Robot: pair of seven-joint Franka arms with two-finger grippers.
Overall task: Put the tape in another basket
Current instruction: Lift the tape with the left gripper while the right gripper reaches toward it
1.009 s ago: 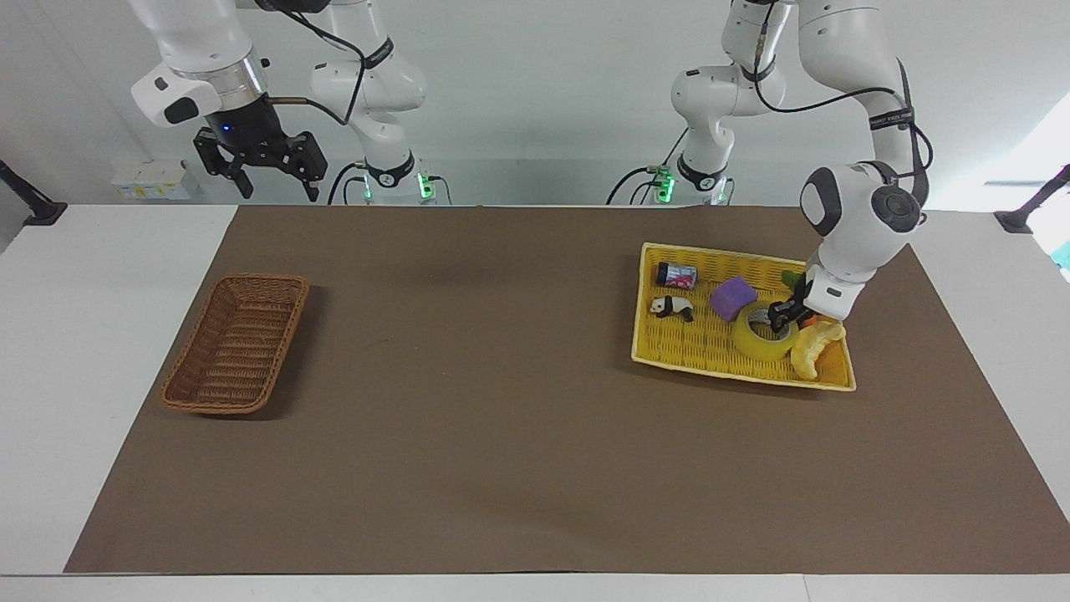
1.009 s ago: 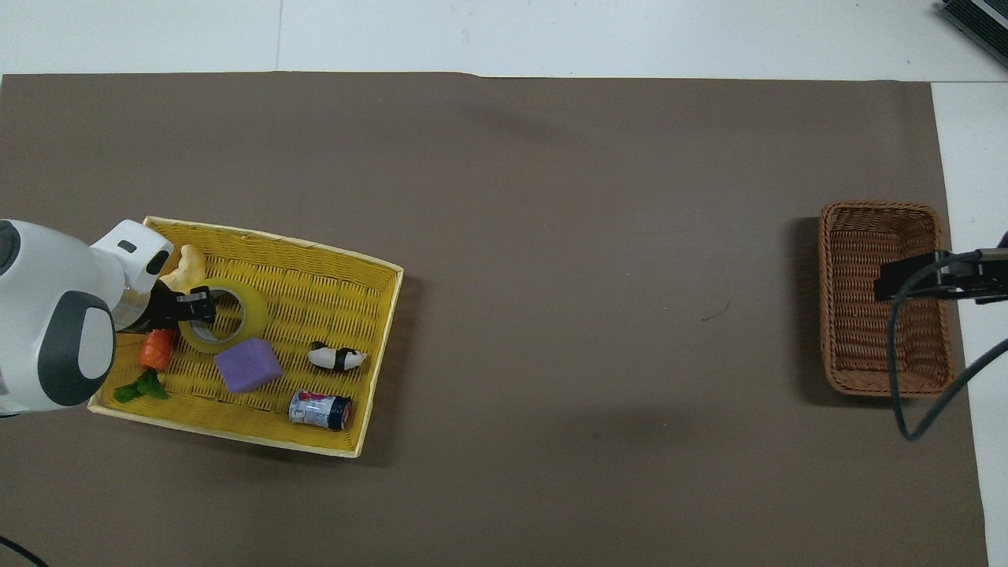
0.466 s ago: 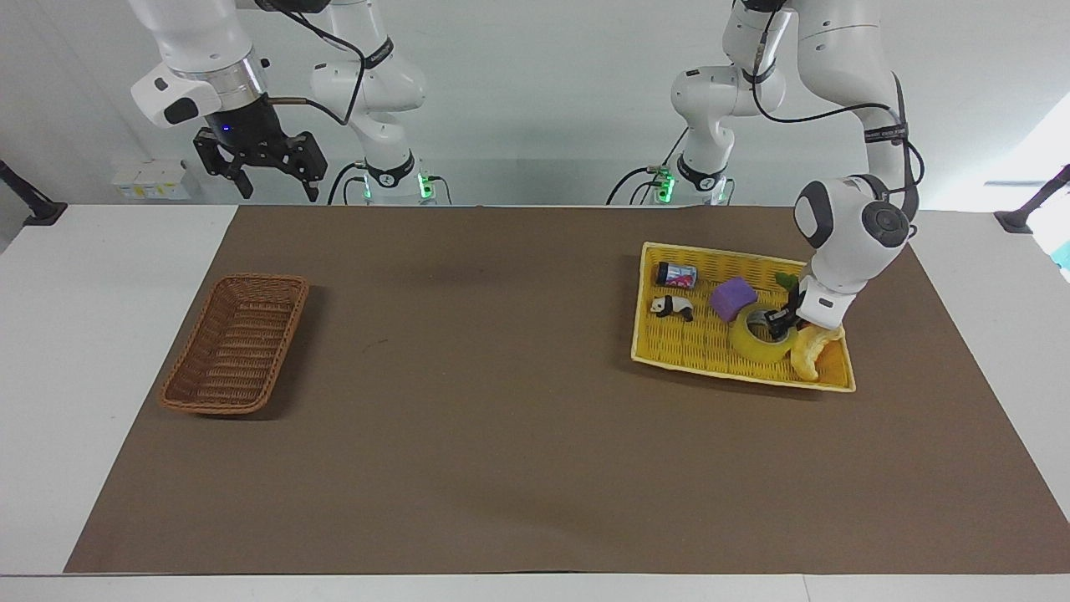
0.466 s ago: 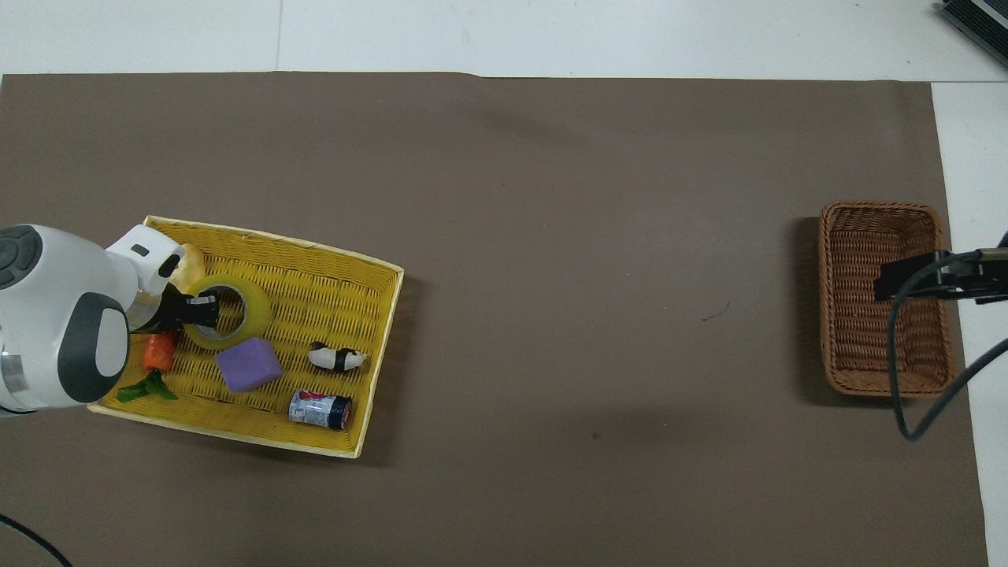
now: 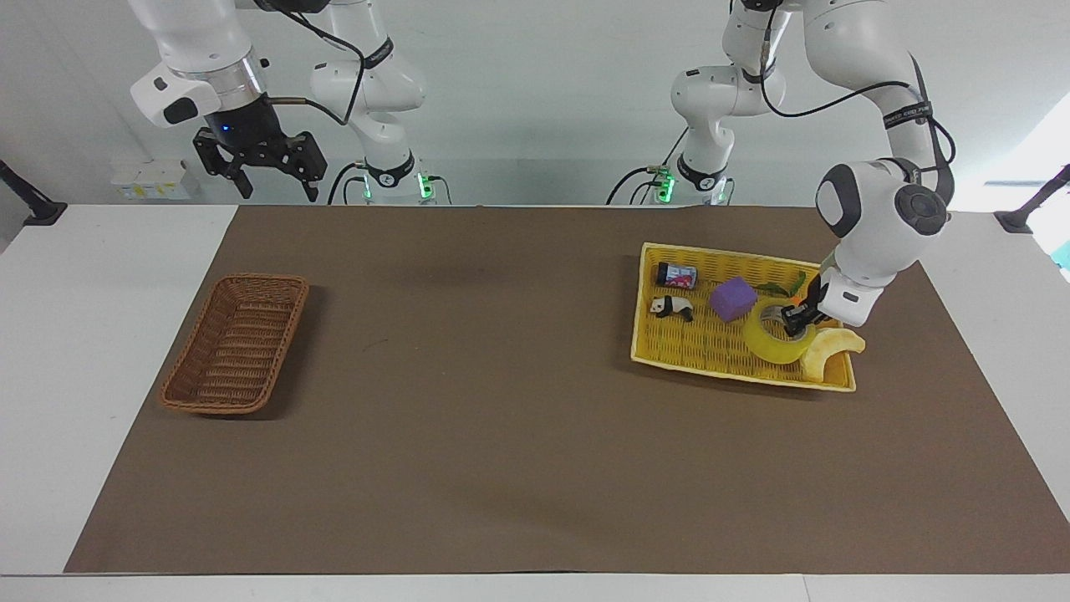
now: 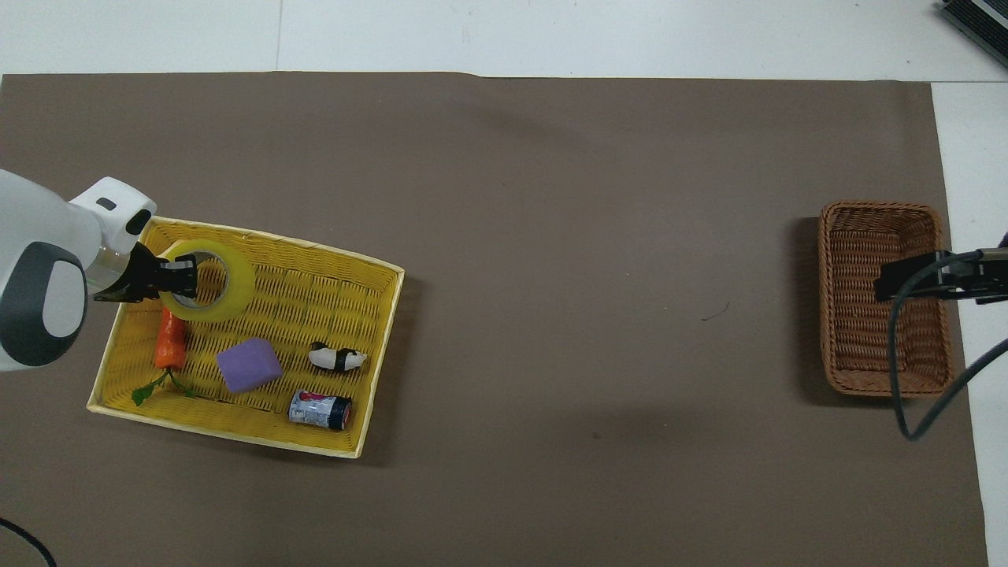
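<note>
Facing view: left tool point(image 5: 795, 319) is clamped on the tape point(image 5: 777, 339), one finger through the core, pinching the roll's wall. Tape hangs tilted over the yellow tray point(image 5: 710, 351), beside the croissant toy point(image 5: 827, 351). Translucent yellow roll, pale core. Right tool point(image 5: 266, 167) waits high, fingers spread, up above the wicker basket point(image 5: 236, 343) at its own end of the table point(image 5: 501, 418).
</note>
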